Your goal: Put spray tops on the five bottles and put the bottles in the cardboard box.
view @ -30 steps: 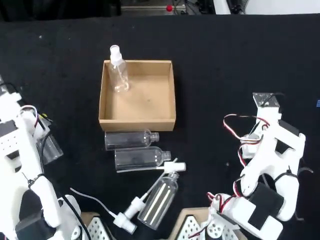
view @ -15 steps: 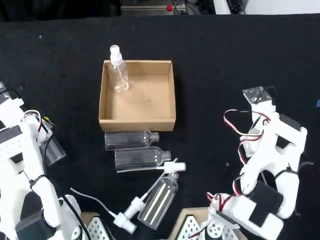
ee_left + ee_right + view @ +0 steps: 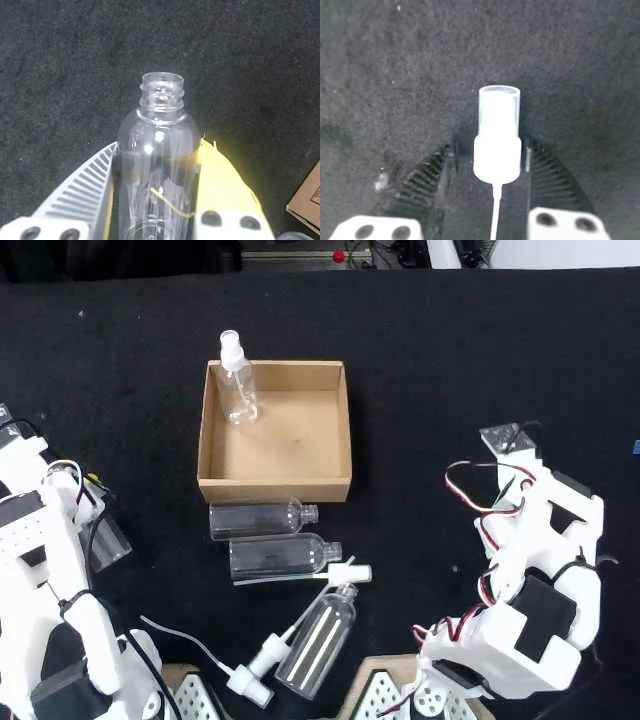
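Observation:
My left gripper (image 3: pixel 157 146) is shut on a clear bottle (image 3: pixel 156 165) with an open neck, above the black cloth; in the high view this bottle (image 3: pixel 104 541) is at the far left. My right gripper (image 3: pixel 488 150) is closing on a white spray top (image 3: pixel 498 142), its thin tube running back between the fingers; in the high view the gripper (image 3: pixel 505 439) is at the right. A bottle with a spray top (image 3: pixel 238 388) stands in the back left corner of the cardboard box (image 3: pixel 276 483). Two open bottles (image 3: pixel 262 519) (image 3: pixel 283 557) lie in front of the box.
A loose spray top (image 3: pixel 346 573) with its tube lies by the neck of a third lying bottle (image 3: pixel 318 636). Another spray top (image 3: pixel 256 667) with a long tube lies near the front edge. Black cloth stretches between the box and the right arm.
The right arm has shifted its pose, and its gripper has drifted a little to the left. The left arm with its bottle has barely moved.

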{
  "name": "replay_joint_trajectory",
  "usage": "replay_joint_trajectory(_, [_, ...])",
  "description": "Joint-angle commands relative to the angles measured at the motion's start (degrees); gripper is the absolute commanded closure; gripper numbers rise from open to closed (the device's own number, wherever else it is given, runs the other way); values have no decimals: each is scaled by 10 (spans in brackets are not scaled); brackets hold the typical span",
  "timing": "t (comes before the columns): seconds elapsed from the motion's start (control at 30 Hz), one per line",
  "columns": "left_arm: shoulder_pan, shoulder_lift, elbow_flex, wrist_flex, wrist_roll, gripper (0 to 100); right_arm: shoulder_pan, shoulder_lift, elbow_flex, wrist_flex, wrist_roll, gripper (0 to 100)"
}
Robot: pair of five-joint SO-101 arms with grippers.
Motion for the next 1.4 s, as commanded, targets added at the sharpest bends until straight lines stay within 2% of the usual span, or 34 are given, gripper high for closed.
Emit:
replay_joint_trajectory(0.0, [4, -24, -4, -10, 4, 970, -13, 7, -20, -10, -6, 887])
replay_joint_trajectory(0.07, [2, -25, -4, -10, 4, 970, -13, 9, -30, -10, -6, 987])
replay_joint_trajectory(0.27, [7, -69, -19, 33, 4, 970, -12, -12, -54, 7, -11, 988])
replay_joint_trajectory(0.43, [51, -195, -13, 47, -1, 970, -12, -95, -116, 107, -43, 988])
replay_joint_trajectory(0.6, [107, -292, -13, 47, -1, 970, -30, -237, -180, 182, -113, 988])
replay_joint_trajectory(0.73, [136, -339, 15, 42, 3, 970, -67, -365, -213, 211, -200, 988])
replay_joint_trajectory(0.87, [177, -380, 93, -20, 3, 970, -152, -476, -232, 209, -297, 988])
replay_joint_trajectory(1.07, [236, -492, 218, -128, -1, 970, -342, -532, -270, 153, -384, 988])
replay_joint_trajectory(1.23, [263, -643, 299, -143, -1, 968, -460, -532, -272, 45, -464, 988])
replay_joint_trajectory(1.37, [295, -760, 358, -143, -1, 967, -522, -535, -270, -33, -493, 988])
